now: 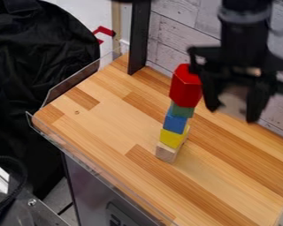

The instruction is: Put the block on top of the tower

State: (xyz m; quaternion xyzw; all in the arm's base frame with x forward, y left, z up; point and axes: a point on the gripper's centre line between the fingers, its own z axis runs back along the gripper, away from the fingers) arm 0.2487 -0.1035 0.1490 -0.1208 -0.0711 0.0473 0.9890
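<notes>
Atop the tower [176, 124] on the counter [108, 126], red block [185, 88] prob. set; fingers [210, 94] wide apart nearby. Next: back off w/o a bump.

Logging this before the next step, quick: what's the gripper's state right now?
Gripper: open, its two fingers apart; the red block is on top of the tower, not between them.

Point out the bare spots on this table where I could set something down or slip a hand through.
Bare wood lies on the tabletop between the tower and the clear rim at picture left, and again right of and below the tower's base. It's crowded at the tower's top, where the gripper hangs close beside the red block.
</notes>
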